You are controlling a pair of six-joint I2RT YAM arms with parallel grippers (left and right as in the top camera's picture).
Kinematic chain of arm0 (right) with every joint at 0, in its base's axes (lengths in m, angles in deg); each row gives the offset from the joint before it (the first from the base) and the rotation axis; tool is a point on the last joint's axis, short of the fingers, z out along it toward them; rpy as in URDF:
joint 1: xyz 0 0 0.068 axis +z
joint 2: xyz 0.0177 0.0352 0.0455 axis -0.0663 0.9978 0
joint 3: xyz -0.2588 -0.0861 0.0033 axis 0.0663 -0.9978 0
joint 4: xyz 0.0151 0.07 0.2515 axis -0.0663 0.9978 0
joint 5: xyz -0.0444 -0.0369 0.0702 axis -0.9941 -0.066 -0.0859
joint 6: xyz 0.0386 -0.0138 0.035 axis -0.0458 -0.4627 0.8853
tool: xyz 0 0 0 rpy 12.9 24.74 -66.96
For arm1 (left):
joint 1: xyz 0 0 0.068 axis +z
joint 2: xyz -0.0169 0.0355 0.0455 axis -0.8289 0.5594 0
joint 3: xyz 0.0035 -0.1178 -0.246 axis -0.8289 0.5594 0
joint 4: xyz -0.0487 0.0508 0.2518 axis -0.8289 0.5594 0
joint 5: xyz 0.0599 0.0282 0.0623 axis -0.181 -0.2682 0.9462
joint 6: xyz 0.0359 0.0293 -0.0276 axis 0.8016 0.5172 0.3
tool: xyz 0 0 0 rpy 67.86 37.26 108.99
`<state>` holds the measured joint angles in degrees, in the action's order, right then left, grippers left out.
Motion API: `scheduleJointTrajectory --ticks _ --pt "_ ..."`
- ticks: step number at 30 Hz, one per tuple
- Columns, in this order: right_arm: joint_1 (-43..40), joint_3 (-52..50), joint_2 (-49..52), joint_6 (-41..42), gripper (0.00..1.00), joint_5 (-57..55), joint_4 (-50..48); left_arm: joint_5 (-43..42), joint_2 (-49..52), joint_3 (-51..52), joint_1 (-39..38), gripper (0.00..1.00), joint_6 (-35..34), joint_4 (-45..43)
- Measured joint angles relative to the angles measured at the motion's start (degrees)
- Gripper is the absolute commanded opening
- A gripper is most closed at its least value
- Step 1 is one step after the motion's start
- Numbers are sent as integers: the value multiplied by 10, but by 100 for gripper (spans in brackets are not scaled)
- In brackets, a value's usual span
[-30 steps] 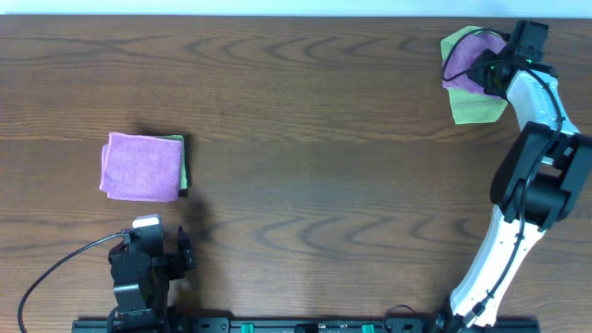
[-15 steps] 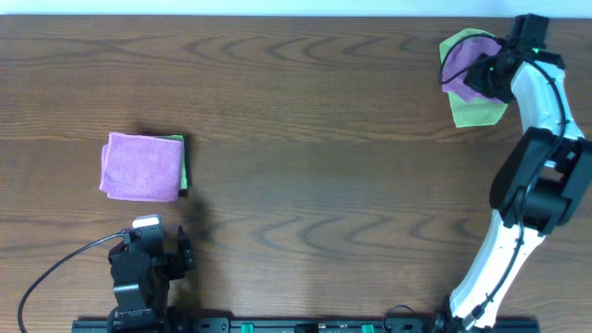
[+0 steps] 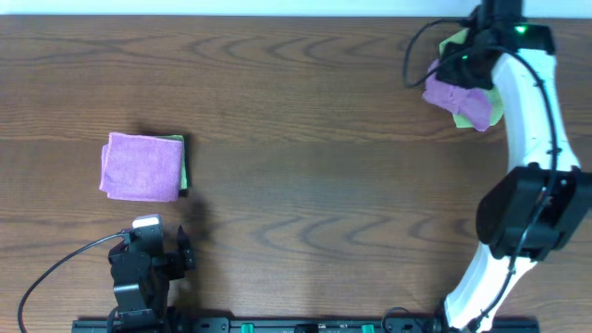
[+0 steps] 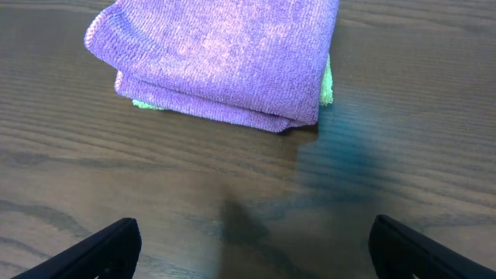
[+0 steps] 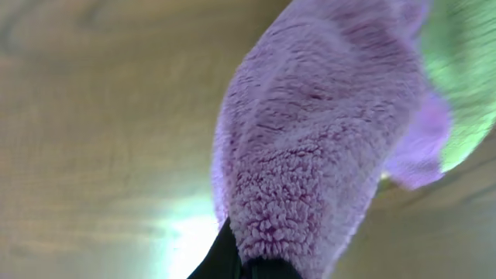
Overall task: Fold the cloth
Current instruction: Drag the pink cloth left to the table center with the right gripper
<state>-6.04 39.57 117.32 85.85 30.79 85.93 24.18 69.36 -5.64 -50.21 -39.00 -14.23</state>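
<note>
Overhead, you see the wooden table point(image 3: 305, 139) filling the frame, and everything else is placed against it. Your right arm point(image 3: 529, 102) stretches from the table's near edge up to its far right corner. Your left arm sits folded at the table's near edge on the left.

Toward the table's left side lies a folded purple towel point(image 3: 141, 166), squared up flat on a folded green towel point(image 4: 326, 87) whose edge shows along its right side.

The cloth point(image 3: 458, 97) is at the table's far right corner, bunched and lifted at one end. Part of it drapes over the lime-green cloth point(image 5: 465, 70), which lies flat on the table under it.

Your right gripper point(image 3: 465, 72) is closed tight, and its fingers pinch a fold of the cloth; the right wrist view shows the fuzzy pile hanging straight from the dark fingertips.

Your left gripper point(image 4: 252, 252) is spread as wide as it goes and has hold of nothing. It hangs above bare table just short of the folded purple towel, with both fingers point(image 4: 108, 246) apart from the fabric.
</note>
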Motion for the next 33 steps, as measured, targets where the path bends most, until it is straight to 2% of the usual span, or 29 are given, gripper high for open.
scheduleJointTrajectory --ticks 7,13,22,33 --pt "84 0 0 -9 1 -5 71 0 0 0 0 95 0 0" --pt "164 0 0 -25 1 -5 87 0 0 0 0 95 0 0" --pt "275 0 0 -44 1 -14 57 0 0 0 0 95 0 0" --pt "303 -5 22 -51 1 -24 -19 0 0 0 0 95 0 0"
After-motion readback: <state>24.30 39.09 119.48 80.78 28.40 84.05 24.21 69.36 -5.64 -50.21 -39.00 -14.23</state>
